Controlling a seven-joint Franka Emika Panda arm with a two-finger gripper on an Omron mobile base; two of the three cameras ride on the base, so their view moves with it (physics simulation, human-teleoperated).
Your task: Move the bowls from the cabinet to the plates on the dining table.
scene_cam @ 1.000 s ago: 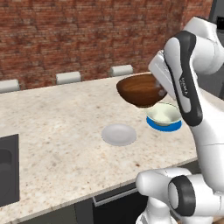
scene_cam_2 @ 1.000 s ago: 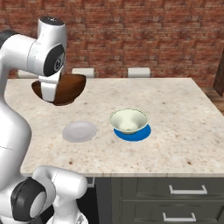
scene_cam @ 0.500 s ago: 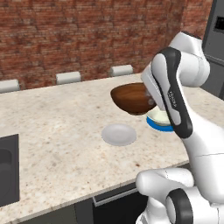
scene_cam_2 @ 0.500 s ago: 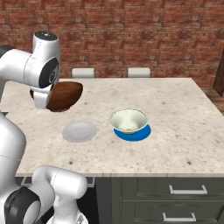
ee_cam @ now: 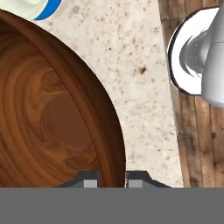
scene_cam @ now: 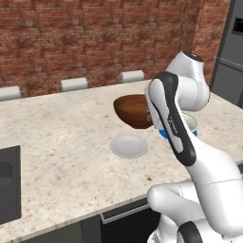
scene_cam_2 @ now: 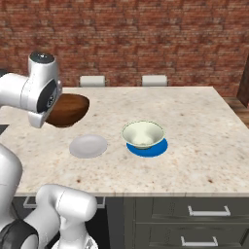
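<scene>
- Even, bright, diffuse light; no single lamp can be told.
- Shadows are soft and faint: a pale one under the grey plate (scene_cam_2: pixel 88 146) on the bench (scene_cam_2: pixel 194 126).
- The brown bowl (scene_cam: pixel 134 111) carries a dull sheen, no hard glare.
- Rendered textures look slightly soft; the brick wall (scene_cam_2: pixel 146 39) is mildly blurred.
- No edge distortion is noticeable.
</scene>
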